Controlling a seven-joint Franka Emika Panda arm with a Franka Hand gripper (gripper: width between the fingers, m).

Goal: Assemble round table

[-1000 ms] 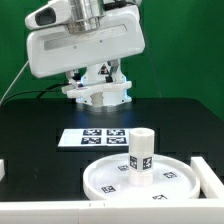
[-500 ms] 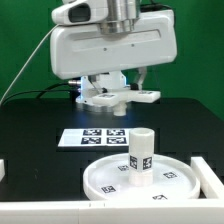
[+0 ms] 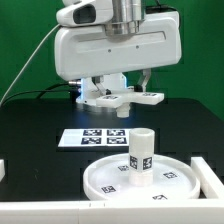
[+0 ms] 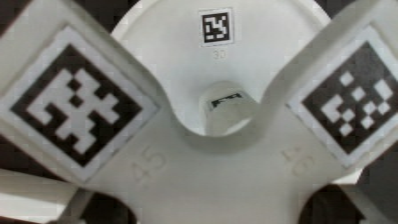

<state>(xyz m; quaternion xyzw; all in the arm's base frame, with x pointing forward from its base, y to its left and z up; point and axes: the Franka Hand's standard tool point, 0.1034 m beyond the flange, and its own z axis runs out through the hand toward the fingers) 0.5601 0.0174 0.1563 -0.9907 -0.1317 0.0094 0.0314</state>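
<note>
My gripper [image 3: 118, 84] is shut on the white cross-shaped base [image 3: 124, 98] and holds it in the air above the far part of the black table. The base fills the wrist view [image 4: 205, 150], with tagged arms spreading to either side; the fingertips are hidden there. The large rimmed round disc [image 3: 105, 180] lies flat at the table's front. The short cylindrical leg [image 3: 141, 155] stands upright on the disc's middle, tags facing the camera. The base hangs behind and above the leg, well apart from it.
The marker board [image 3: 100, 137] lies flat between the disc and the held base. A white block [image 3: 3, 170] sits at the exterior view's left edge and another [image 3: 206, 172] at the right beside the disc. A white rail [image 3: 40, 211] runs along the front.
The arm has carried the cross-shaped base toward the exterior view's right, most of it in the first half second. The disc and leg have not moved.
</note>
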